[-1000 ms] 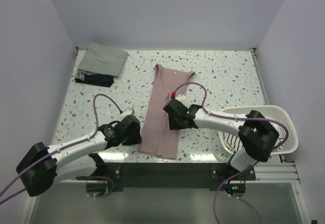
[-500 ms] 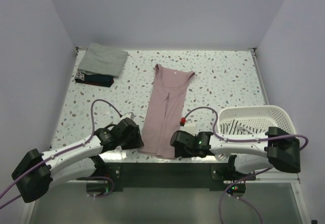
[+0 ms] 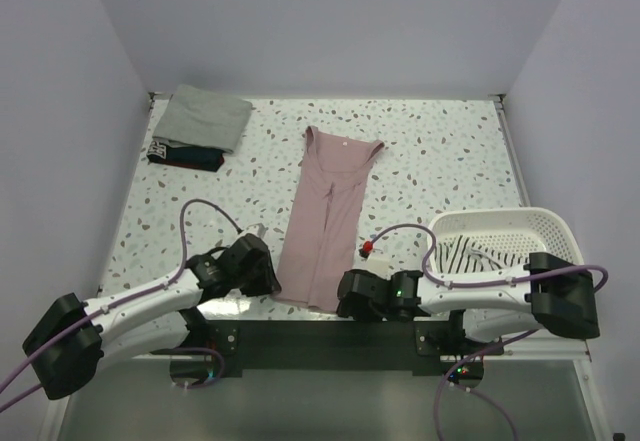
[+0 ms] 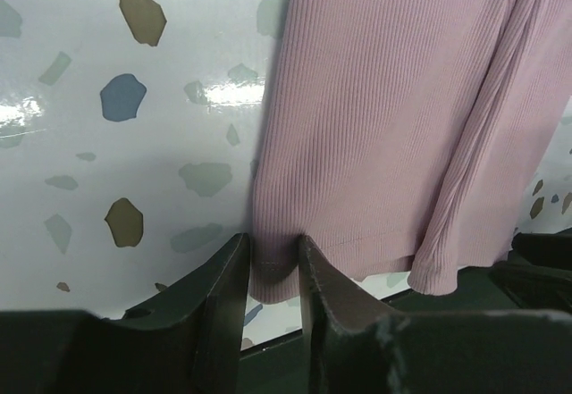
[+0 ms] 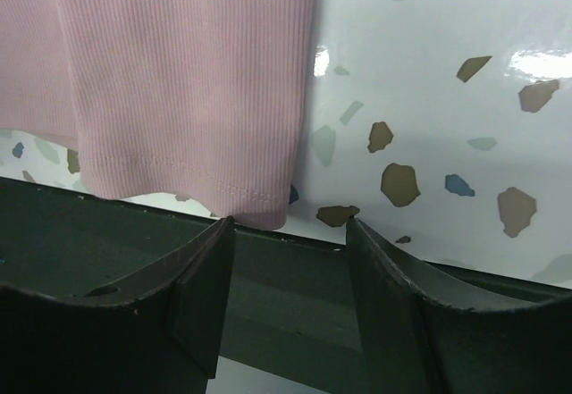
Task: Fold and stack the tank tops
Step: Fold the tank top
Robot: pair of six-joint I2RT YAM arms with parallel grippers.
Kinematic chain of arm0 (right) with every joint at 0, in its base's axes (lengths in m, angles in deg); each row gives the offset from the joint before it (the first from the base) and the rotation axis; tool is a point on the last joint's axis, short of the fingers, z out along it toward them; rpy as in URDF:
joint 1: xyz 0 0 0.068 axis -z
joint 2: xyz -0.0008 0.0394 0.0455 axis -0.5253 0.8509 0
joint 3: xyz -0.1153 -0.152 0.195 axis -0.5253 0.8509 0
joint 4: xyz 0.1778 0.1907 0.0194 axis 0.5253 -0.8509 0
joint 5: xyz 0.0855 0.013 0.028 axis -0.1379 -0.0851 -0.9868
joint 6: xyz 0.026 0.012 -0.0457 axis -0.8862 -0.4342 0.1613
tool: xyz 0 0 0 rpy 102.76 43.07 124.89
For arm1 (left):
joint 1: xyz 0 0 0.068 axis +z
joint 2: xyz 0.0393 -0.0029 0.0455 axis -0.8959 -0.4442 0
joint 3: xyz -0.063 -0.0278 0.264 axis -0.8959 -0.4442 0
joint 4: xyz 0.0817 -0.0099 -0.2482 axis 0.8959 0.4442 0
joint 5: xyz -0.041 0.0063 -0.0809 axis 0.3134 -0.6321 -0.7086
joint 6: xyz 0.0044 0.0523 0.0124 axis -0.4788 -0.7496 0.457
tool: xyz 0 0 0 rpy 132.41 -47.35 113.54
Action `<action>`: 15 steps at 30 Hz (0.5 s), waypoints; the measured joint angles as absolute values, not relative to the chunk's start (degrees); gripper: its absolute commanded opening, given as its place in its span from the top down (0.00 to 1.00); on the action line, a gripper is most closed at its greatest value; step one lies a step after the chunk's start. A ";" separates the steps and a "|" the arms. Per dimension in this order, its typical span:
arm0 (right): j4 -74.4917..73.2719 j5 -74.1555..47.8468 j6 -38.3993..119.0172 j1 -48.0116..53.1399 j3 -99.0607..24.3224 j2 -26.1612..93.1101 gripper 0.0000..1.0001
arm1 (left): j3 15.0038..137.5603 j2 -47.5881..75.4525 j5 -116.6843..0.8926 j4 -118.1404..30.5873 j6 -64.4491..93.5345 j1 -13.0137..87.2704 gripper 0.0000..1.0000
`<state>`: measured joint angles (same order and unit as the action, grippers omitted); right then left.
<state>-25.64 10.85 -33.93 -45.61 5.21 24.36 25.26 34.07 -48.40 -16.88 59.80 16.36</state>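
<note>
The dusty pink ribbed tank top (image 3: 325,216) lies in the middle of the speckled white counter (image 3: 440,161), already narrowed into a long strip, neckline toward the top of the overhead frame and hem at the bottom edge. The left hand (image 4: 271,253) is closing on the hem's left corner, a small fold of pink fabric between its fingers. The right hand (image 5: 290,229) is spread wide, and the hem's right corner sits just above the gap between its fingers, not yet gripped.

The step in hand looks like the crosswise fold of this strip. The next move calls for the right hand to ease forward and close on its corner, then for both to lift the hem level and carry it toward the neckline.

At the upper left of the overhead frame a grey-green folded top (image 3: 205,116) rests on a dark navy top (image 3: 185,157), probably the stack. A white top with thin black stripes (image 3: 470,254) waits in the white slotted plastic basket (image 3: 560,231) at lower right.
</note>
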 measured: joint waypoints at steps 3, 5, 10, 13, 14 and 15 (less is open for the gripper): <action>-24.07 10.82 -34.83 -45.91 5.21 25.30 0.48 | 24.63 34.07 -49.01 -18.19 59.89 16.36 0.70; -22.93 10.87 -35.31 -46.00 5.05 26.06 0.53 | 24.30 34.12 -49.23 -18.80 59.91 16.36 0.73; -21.58 11.07 -36.25 -46.20 5.01 27.26 0.69 | 23.38 34.25 -50.04 -20.46 59.95 16.34 0.81; -21.47 11.33 -36.45 -46.31 5.03 27.85 0.84 | 22.86 34.34 -50.43 -21.36 60.24 15.38 0.87; -21.53 11.37 -36.45 -46.31 4.99 28.16 0.93 | 22.79 34.29 -50.45 -21.44 60.44 14.88 0.91; -21.69 11.48 -36.23 -46.31 4.88 28.34 0.96 | 22.72 34.29 -50.48 -21.51 60.59 14.33 0.93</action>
<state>-21.69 11.48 -36.23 -46.31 4.88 28.34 22.72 34.29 -50.48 -21.51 60.59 14.33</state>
